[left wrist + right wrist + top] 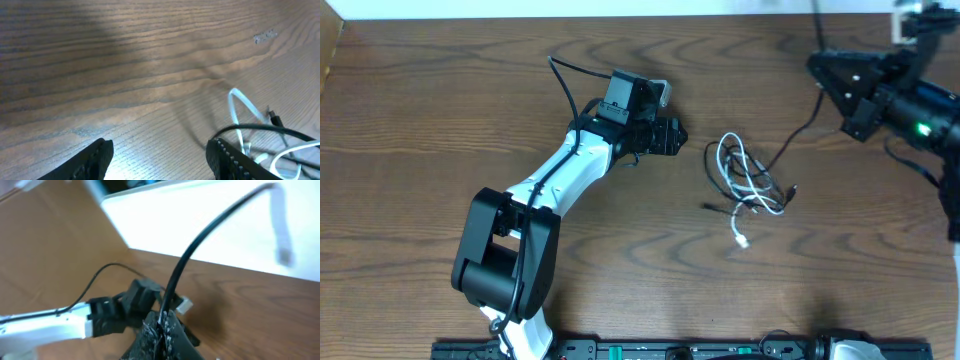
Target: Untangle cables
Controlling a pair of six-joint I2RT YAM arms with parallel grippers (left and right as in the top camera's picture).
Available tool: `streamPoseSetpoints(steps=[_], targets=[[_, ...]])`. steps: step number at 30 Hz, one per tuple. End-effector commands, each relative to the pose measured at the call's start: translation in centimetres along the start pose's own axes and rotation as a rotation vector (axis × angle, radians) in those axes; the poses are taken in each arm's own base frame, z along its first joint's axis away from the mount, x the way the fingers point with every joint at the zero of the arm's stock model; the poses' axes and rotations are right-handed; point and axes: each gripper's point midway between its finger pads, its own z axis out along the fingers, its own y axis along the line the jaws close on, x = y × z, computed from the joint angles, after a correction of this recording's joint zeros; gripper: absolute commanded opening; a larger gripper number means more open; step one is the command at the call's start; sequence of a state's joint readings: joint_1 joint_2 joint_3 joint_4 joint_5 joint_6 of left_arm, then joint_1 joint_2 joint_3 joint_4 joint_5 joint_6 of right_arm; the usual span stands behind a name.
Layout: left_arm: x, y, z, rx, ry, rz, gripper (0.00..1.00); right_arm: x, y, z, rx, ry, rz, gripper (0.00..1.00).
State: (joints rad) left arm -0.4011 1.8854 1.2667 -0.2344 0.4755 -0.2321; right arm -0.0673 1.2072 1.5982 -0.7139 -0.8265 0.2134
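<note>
Well, the brown wooden table [440, 120] has dark wavy lines in it, and a white band [570, 8] runs along its far edge. The white cord [243, 102] lies looped near the middle, crossed with the black cord [175, 280]. The left gripper [160, 150] is spread wide just beside them, holding nothing. The right gripper [160, 325] pinches the black cord tight.
</note>
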Motion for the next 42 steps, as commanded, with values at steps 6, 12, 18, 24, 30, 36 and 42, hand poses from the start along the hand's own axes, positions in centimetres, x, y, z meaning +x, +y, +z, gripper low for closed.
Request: streamPoseSetpoints(steps=[6,12,18,24,30,36,42], targets=[[0.4,-3.4,-0.3,0.198,0.040,0.018,0.65,2.6,-4.4,1.3,0.146,0.097,0.165,0.01],[2.2,-7.4,-0.1,0.321,0.102,0.059,0.67,3.8,-5.6,2.3,0.148,0.145,0.207,0.01],[4.2,-11.6,0.0,0.451,0.142,0.211,0.71,4.1,-5.7,2.3,0.150,0.158,0.190,0.01],[3.7,-13.5,-2.5,0.665,0.140,0.232,0.72,4.3,-5.7,2.3,0.155,0.165,0.187,0.01],[4.8,-15.2,-4.2,0.820,0.159,0.310,0.72,4.6,-5.8,2.2,0.157,0.176,0.194,0.01],[7.7,-14.0,-1.0,0.601,0.219,0.384,0.72,4.9,-5.8,2.2,0.161,0.189,0.192,0.01],[10.0,-15.0,-0.4,0.579,0.272,0.448,0.54,5.0,-5.8,2.1,0.162,0.192,0.193,0.01]])
